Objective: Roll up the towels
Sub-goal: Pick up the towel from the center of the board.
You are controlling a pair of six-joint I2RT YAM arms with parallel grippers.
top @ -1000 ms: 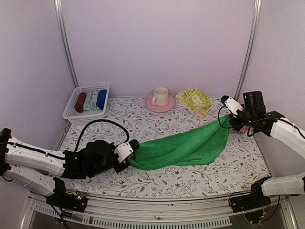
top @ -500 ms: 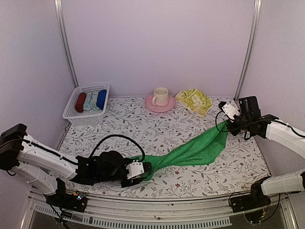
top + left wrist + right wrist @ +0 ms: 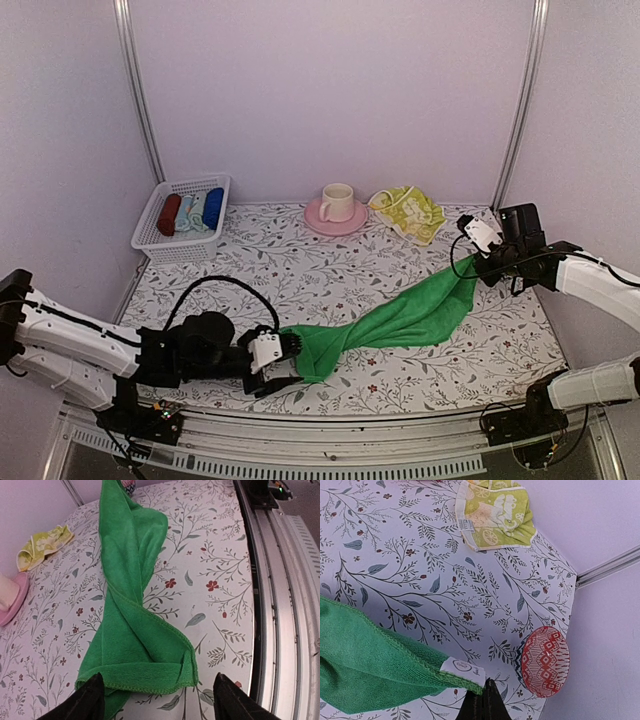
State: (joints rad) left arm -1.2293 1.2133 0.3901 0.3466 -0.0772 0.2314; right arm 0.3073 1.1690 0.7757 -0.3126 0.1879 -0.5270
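Note:
The bright green towel lies twisted in a long diagonal band across the flowered table. Its near folded end rests flat on the table between the fingers of my left gripper, which stands open and holds nothing. My right gripper is shut on the far corner of the green towel, just beside its white label, with the fingertips pressed together. The pale yellow towel with green prints lies crumpled at the back wall, apart from both grippers.
A white basket holding dark red, pale blue and deep blue rolls stands at the back left. A pink saucer with a cream cup sits at the back centre. A red patterned bowl lies by the right gripper. A metal rail runs along the near edge.
My left gripper carried the towel's near end toward the front edge, opened and let it go, then drew back left. The right gripper dropped slightly, still gripping its corner.

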